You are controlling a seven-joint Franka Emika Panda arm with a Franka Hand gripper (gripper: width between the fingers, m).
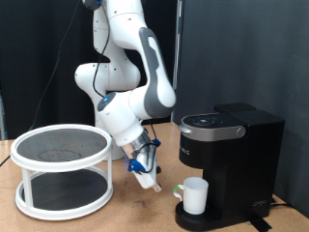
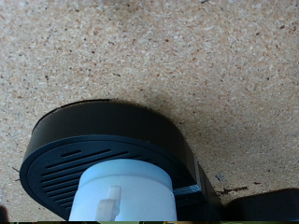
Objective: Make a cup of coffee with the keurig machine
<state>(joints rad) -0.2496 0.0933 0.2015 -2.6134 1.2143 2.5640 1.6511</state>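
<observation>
The cup [image 1: 196,194] stood upright on the round drip tray [image 1: 185,217] of the keurig machine [image 1: 229,164], under the machine's overhanging head, with the lid closed on top. The gripper [image 1: 147,175] hung just beside the cup toward the exterior view's left, low over the wooden table [image 1: 135,213] and tilted, apart from both cup and machine. Its fingers held nothing; whether they were spread or closed could not be told, since the blue-tipped end was small and blurred in the exterior view.

The wrist view showed what the exterior view could not: the slotted top of the drip tray [image 2: 75,163] from above, the cup [image 2: 121,191] sitting on it with its handle facing the camera, and speckled tabletop [image 2: 187,56] beyond. The fingers themselves did not appear there. The cup's upper part was cut off at the frame edge.

A white two-tier round rack [image 1: 64,169] stood well apart at the exterior view's left.
</observation>
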